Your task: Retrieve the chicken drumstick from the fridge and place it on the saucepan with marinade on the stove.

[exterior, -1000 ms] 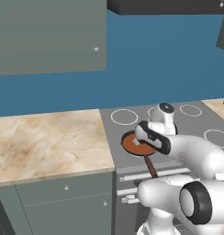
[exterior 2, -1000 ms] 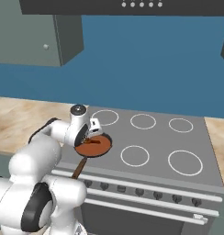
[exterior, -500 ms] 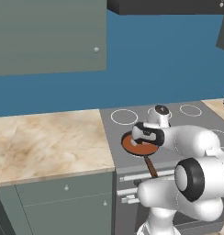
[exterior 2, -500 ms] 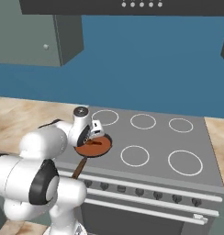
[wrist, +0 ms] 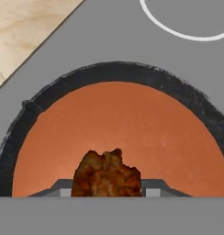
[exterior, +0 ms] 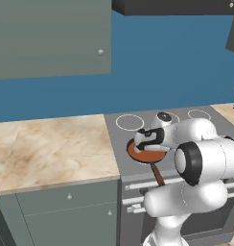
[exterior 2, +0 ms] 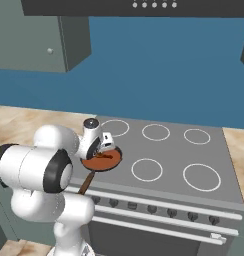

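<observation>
Over the front left burner of the grey flat stove (exterior 2: 214,155) with its white rings, the small round dark-rimmed saucepan (wrist: 109,73) is seen, filled by the flat reddish-brown marinade (wrist: 132,128). The two-finger tool (wrist: 107,190) is held low above the pan, and the lumpy brown chicken drumstick (wrist: 107,176) is gripped between its tips, close over the near side of the liquid; whether the meat touches the surface cannot be told. From the left base camera, the tool (exterior: 146,139) is seen above the pan's far half, while the long straight brown handle (exterior: 158,174) is pointed toward the stove's front edge, partly covered by the white arm. The pan's left rim is set near the seam where the stove meets the pale marbled counter (exterior: 47,149). Bare grey cooktop is left open to the right of the pan, with the other five rings unoccupied. Pale green wall cabinets (exterior: 52,38) and a dark hood (exterior 2: 144,6) are hung well above the arm, so open room is left overhead
</observation>
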### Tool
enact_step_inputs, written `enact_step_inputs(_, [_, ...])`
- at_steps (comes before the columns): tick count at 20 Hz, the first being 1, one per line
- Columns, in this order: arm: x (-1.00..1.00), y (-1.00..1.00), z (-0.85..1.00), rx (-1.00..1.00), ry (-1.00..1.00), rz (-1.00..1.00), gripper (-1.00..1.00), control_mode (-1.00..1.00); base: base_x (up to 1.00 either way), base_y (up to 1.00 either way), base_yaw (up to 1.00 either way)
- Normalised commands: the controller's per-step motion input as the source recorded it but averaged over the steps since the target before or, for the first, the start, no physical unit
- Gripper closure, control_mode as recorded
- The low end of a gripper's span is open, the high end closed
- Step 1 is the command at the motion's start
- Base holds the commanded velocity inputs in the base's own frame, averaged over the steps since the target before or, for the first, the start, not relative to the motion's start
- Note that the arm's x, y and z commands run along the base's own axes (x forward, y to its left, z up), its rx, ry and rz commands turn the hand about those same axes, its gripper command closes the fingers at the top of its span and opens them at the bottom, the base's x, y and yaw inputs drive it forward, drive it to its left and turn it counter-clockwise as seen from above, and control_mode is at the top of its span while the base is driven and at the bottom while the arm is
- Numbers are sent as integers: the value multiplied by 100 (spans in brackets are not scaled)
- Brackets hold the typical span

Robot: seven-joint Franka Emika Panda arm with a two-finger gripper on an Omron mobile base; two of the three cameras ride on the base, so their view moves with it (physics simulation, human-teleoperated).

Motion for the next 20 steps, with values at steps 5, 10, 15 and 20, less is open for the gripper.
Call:
enact_step_inputs(5, [31, 0, -22, 0, 1, -1, 100, -100, 0, 0, 0])
enact_step_inputs(10, [29, 0, -20, 0, 1, -1, 100, -100, 0, 0, 0])
enact_step_inputs(15, [27, 0, -19, 0, 1, -1, 100, -100, 0, 0, 0])
enact_step_inputs(20, [16, 0, -15, 0, 0, 0, -100, -100, 0, 0, 0])
